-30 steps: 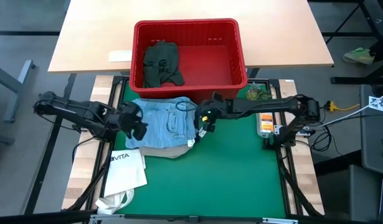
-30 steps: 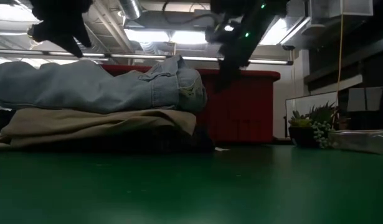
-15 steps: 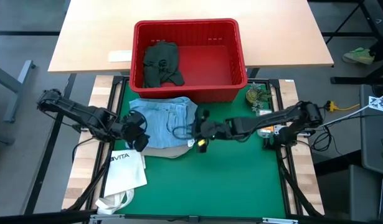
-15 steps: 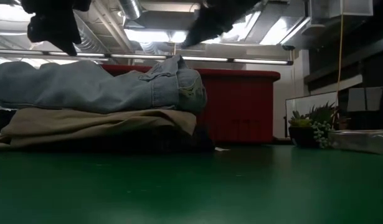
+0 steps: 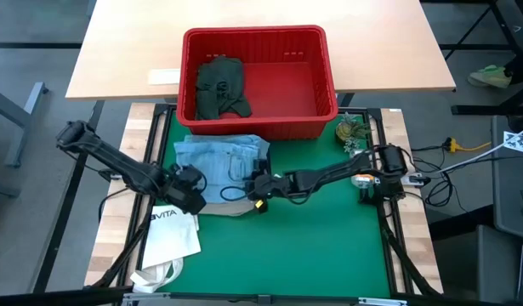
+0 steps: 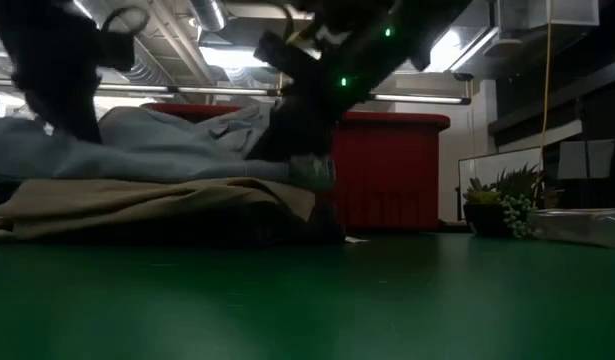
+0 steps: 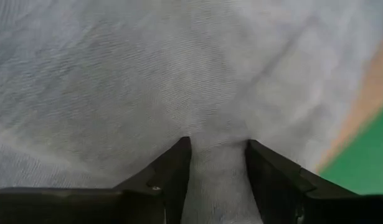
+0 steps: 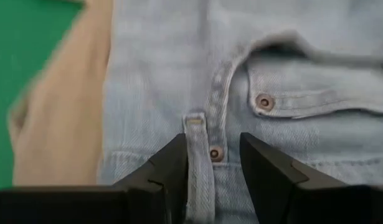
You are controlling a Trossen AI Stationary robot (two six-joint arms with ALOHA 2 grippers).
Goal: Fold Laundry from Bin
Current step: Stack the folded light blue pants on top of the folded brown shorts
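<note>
Left pincer [image 5: 193, 189]: down on the light blue jeans [image 5: 223, 160], at the edge of the stack nearest the white tote bag [image 5: 172, 231]; its two fingers [image 7: 169, 174] have a ridge of the denim between them and press into it.
Right pincer [image 5: 258, 187]: down on the opposite edge of the same jeans, well apart from the left pincer; its fingers [image 8: 172, 165] straddle the waistband seam with its belt loop and rivet, cloth held between them.
Light blue jeans: top of the stack, spanning the space between the two pincers, folded flat on the green surface [image 5: 321, 246].
Khaki trousers [image 6: 147, 195]: directly under the jeans, showing beside the right pincer in its wrist view.
Dark garment: lowest layer of the stack in the low view, hardly distinguishable.
Bin [image 5: 329, 76]: red, beyond both pincers, just past the far edge of the jeans.
Dark green piece [image 5: 220, 87]: inside the bin, toward the left pincer's side.
Small plant [image 5: 353, 130]: beside the right arm, near the bin's corner.
</note>
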